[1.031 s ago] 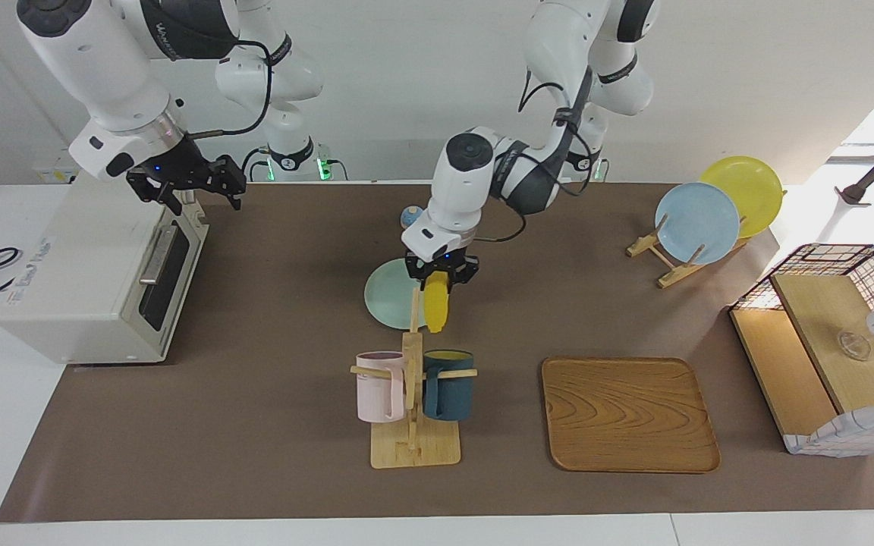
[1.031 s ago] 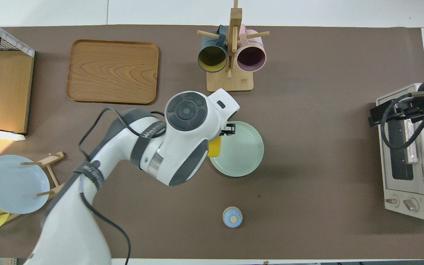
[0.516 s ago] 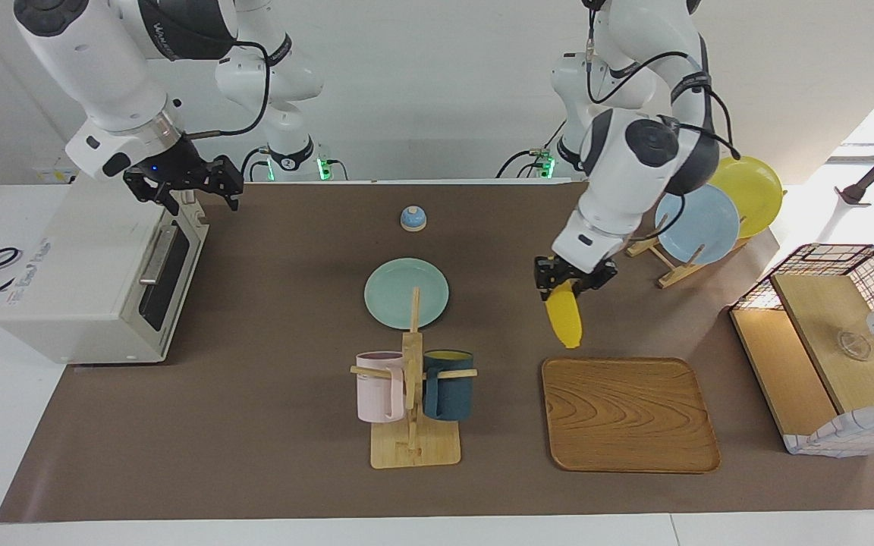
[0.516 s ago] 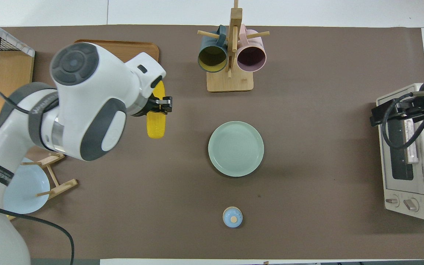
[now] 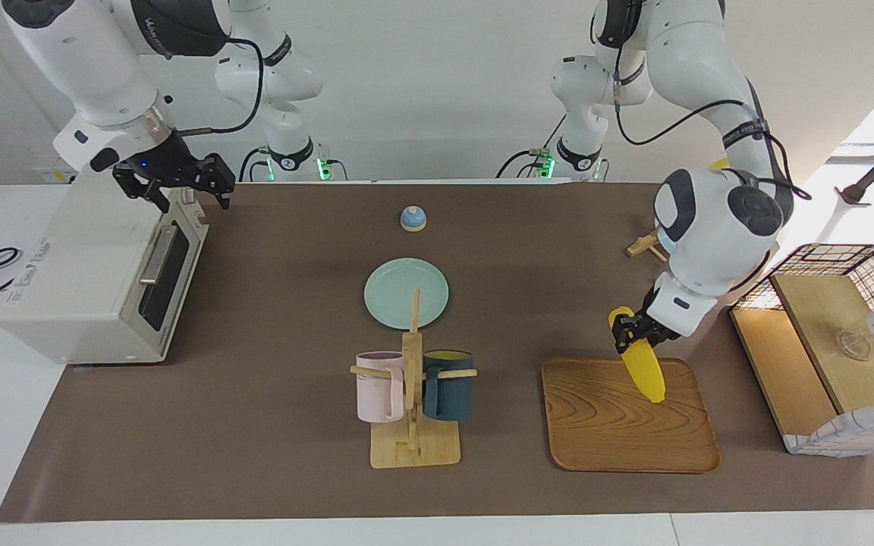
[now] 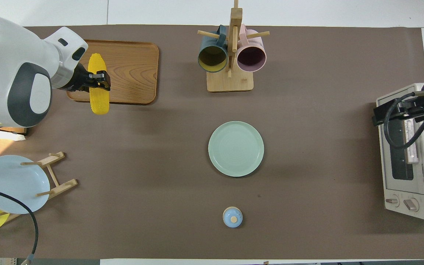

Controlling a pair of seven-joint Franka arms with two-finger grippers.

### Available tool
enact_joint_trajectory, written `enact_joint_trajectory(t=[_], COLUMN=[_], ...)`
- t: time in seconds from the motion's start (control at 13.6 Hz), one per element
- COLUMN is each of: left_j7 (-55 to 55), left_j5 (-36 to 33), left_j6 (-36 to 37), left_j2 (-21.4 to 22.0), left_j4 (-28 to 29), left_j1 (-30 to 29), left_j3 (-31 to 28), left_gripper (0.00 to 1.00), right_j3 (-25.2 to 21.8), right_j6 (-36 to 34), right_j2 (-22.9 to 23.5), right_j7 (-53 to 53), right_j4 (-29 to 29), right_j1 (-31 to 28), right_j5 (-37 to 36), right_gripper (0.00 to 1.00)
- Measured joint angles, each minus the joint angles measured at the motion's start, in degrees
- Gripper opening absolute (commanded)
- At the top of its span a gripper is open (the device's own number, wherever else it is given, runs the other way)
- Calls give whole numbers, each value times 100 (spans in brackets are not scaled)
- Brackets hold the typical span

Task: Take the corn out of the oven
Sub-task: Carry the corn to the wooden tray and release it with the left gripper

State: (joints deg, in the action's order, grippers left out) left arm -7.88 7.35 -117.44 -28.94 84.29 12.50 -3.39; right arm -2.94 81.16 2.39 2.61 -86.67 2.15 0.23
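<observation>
Over the wooden tray (image 5: 604, 425) at the left arm's end of the counter (image 5: 270, 440), we see the left hand (image 5: 632, 336) clamped on the corn (image 5: 640, 365). Corn hangs tilted, fat end up in the grip, tip pointing down toward abt 5 o'clock in the facing view; in the overhead view the left hand (image 6: 98, 79) has the cob (image 6: 98, 88) running 12 to 6 across the tray's (image 6: 131, 70) robot-side edge. We can't tell whether the tip touches the tray.

Right hand (image 5: 171, 180) is up over the top edge of the oven (image 5: 80, 280), at the right arm's end of the counter, fingers apart w/ nothing between them. Oven door looks shut, bar handle facing the counter's middle.

Mid-counter: pale green plate (image 5: 406, 293), bare. Mug rack (image 5: 413, 409) w/ a pink mug (image 5: 380, 387) and a dark teal mug (image 5: 448, 384) sits at 6 o'clock from the plate in the facing view, farther from the robots. Small blue bell (image 5: 413, 218) at 12 o'clock from the plate, nearer the robots. Wire-framed shelf box (image 5: 831, 341) stands beside the tray, at its 3 o'clock in that view.
</observation>
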Motion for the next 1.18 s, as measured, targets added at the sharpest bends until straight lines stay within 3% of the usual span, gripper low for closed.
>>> enact_joint_trajectory(t=[0.22,0.59,0.66,1.18], left_j7=[1,105,174,247], left_j5=[0,-14,-23,-26], left_j6=[-412,-773,-833,-789], left_j2=[-932,-1136,-1139,-1035], left_j4=[-722,-745,-701,-704], left_j1=[-32,-88,-87,-86], left_j3=[5,29,39,53], left_gripper=[0,2,99,100], right_j3=[-13,-1,6,23], right_j6=[-43,-43,-43,-43], right_j2=[0,2,2,2], right_j7=[0,0,0,0], right_j4=[35,35,35,37], right_j1=[-49,-30,-29,-25], right_j5=[0,0,0,0], right_gripper=[100,100,100,100])
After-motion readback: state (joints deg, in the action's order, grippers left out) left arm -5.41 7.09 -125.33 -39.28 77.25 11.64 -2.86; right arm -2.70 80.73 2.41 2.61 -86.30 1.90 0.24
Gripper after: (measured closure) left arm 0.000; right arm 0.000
